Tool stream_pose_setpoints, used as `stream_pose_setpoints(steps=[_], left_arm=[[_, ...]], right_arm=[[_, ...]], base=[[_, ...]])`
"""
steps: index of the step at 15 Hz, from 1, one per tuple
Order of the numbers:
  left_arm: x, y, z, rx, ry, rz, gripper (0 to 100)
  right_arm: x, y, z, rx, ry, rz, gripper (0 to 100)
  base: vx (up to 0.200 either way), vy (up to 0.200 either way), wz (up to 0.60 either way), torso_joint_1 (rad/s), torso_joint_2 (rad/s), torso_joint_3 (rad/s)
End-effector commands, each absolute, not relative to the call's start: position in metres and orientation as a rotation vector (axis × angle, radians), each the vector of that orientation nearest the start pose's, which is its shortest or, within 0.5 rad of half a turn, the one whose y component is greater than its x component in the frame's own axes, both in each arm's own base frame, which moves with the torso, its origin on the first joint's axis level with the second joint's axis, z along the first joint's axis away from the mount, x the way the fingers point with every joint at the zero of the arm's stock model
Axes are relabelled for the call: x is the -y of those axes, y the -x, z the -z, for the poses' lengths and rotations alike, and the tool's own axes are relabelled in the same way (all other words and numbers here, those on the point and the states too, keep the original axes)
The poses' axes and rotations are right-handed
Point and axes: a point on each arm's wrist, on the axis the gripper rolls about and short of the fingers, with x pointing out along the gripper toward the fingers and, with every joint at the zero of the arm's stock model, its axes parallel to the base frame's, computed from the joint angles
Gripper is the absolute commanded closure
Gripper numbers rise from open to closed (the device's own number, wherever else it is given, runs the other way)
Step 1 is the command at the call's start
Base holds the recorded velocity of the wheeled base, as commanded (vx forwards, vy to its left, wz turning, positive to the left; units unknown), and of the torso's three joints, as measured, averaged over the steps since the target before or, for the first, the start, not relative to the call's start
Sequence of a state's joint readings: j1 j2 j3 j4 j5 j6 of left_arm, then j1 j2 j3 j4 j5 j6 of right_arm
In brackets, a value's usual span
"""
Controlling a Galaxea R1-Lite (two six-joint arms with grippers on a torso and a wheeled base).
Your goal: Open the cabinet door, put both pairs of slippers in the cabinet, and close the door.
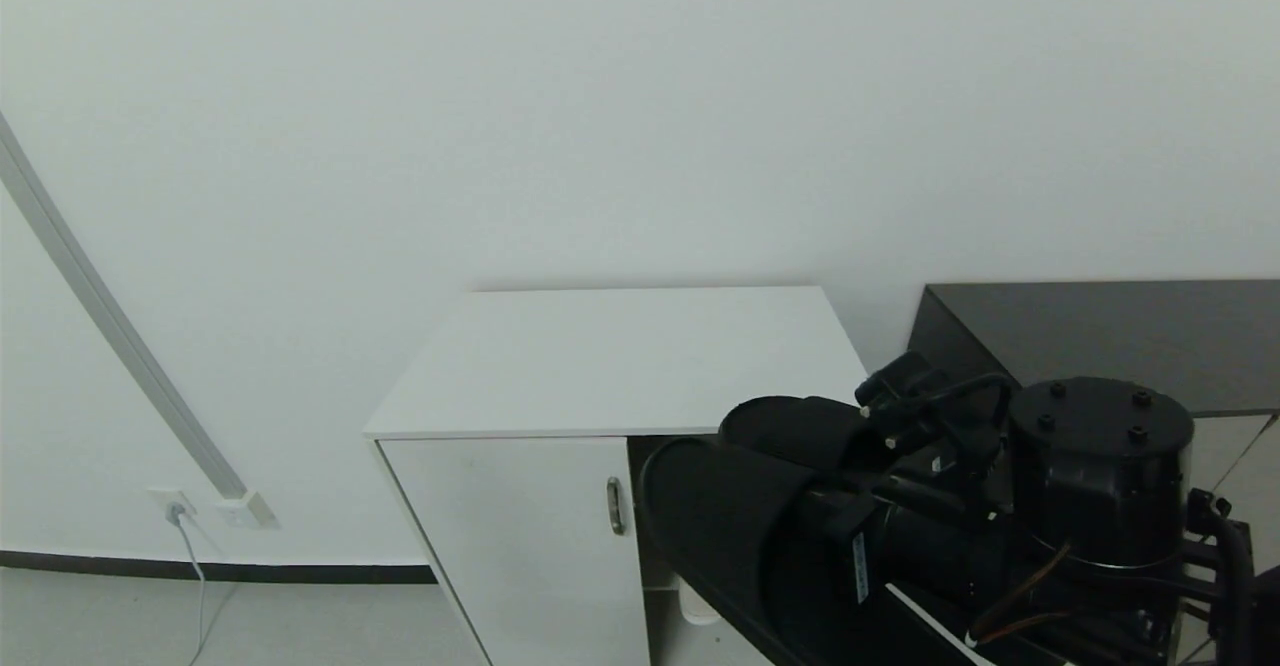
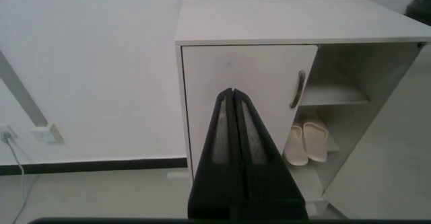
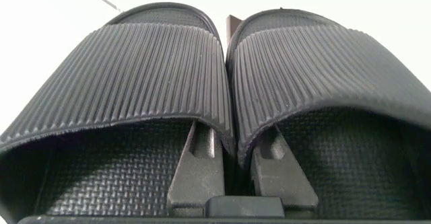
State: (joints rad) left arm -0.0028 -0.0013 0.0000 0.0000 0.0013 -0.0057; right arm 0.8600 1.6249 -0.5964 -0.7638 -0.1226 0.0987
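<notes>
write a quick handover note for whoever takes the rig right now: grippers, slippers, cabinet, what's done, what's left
Left gripper: fingers shut, empty, pointed at the white wooden cabinet.
Right gripper: shut on the pair of black ribbed rubber slippers, held by the cabinet's open side.
Cabinet: right half open, left door closed. The pair of pale cream slippers lies on the lower shelf.
Done: door opened, cream pair in.
Left: put the black pair inside, let go, close the door.
</notes>
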Motion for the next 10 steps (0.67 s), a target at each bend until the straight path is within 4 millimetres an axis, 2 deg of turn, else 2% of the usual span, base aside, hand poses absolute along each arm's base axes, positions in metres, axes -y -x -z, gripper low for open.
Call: stream_pose_setpoints(steps=[1, 10], left_arm=[[-0.0001, 0.0228, -0.0755, 0.000, 0.006, 0.000, 100], [-0.0001, 0.0228, -0.0755, 0.000, 0.006, 0.002, 100]], right_arm=[[-0.2028, -0.1753, -0.1623, -0.268, 0.032, -0.729, 100], [-0.2039, -0.1736, -0.1602, -0.273, 0.038, -0.736, 100]], base=[[0.000, 0.000, 0.00, 0.000, 0.00, 0.000], [0.000, 0.000, 0.00, 0.000, 0.00, 0.000]])
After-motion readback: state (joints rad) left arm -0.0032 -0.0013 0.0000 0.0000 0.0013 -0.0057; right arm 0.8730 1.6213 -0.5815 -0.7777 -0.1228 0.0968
